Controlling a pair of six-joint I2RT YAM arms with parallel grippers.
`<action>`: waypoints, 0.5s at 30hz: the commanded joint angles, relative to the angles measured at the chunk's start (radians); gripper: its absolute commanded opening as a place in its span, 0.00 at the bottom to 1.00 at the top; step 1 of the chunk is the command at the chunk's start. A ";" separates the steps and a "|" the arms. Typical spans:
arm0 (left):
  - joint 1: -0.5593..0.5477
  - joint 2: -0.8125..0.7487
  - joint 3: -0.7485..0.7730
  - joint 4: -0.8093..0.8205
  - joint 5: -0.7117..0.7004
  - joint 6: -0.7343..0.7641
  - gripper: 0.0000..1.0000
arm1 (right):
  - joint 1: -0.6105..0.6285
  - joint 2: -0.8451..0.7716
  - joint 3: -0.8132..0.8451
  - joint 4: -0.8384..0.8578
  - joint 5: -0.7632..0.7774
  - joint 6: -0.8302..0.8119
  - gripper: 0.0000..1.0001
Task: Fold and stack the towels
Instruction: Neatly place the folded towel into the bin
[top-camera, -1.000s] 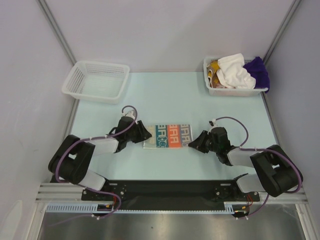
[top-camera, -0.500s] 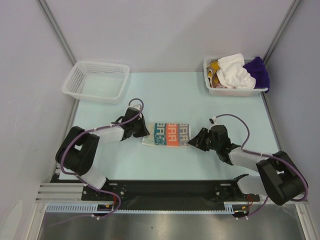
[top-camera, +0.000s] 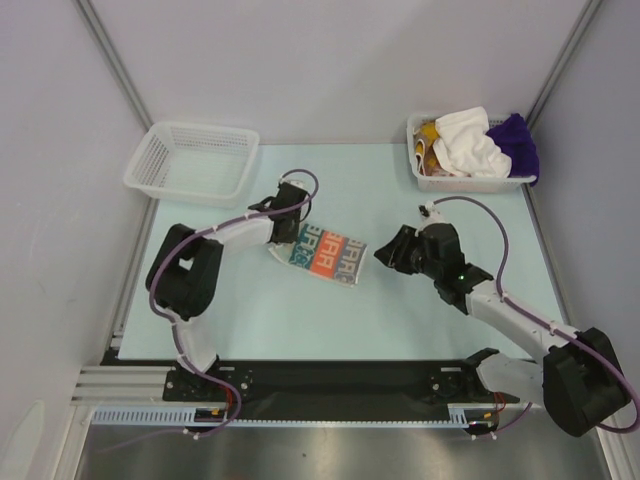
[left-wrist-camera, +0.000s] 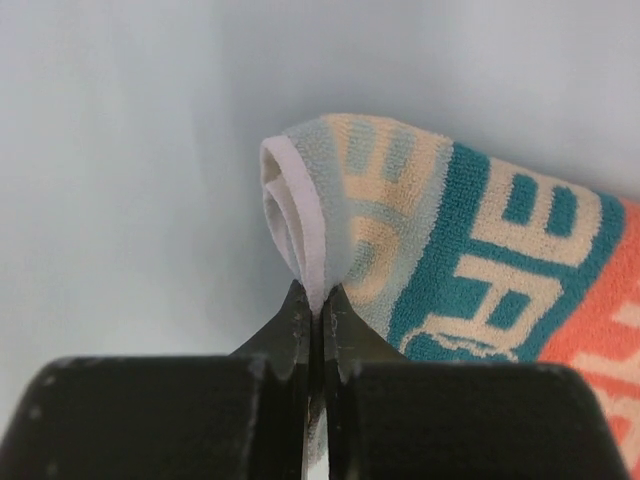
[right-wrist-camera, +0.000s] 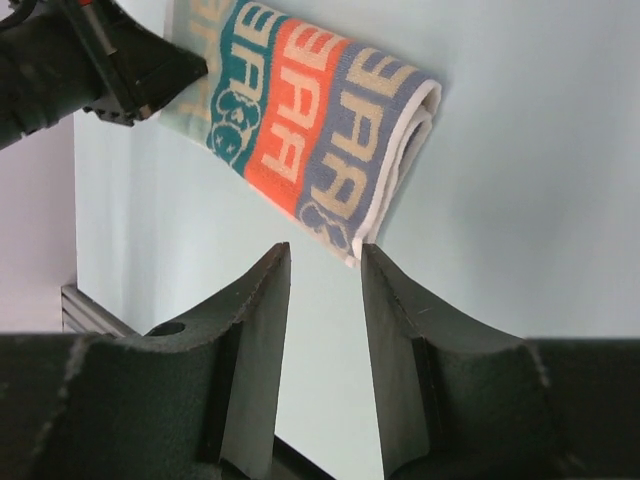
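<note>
Left arm (top-camera: 240, 232) and right arm (top-camera: 510, 315) made of black joints and pale grey links, purple cables (top-camera: 470, 199) looped along both, gripper fingers (right-wrist-camera: 255, 340) black and tapered, a green light (top-camera: 461, 268) possibly lit.

the left gripper (top-camera: 285, 232) now sits higher, nearer the frame's upper centre, pinching the printed towel (top-camera: 325, 255), which has slid up and turned slantwise. the right gripper (top-camera: 384, 254) has risen slightly, parted, clear of the towel's right end.
</note>
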 joint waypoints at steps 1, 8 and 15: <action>-0.004 0.073 0.145 -0.098 -0.203 0.114 0.00 | 0.004 0.014 0.099 -0.059 0.024 -0.047 0.40; -0.007 0.277 0.439 -0.173 -0.389 0.202 0.00 | 0.000 0.034 0.200 -0.124 0.047 -0.092 0.40; -0.001 0.422 0.663 -0.196 -0.535 0.350 0.01 | 0.000 0.048 0.217 -0.100 0.045 -0.107 0.40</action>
